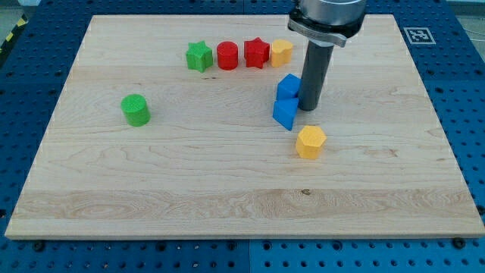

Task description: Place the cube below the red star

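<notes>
My tip touches the right side of two blue blocks. It holds nothing. The red star sits above them, toward the view's top.

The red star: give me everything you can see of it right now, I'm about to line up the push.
The red star is a small, matte, plastic-looking block lying flat on the wooden board near the view's top. It sits third in a row: the red cylinder is close on its left, the yellow block against its right. The blue blocks lie below and right of it, apart, with my tip at their right side.
</notes>
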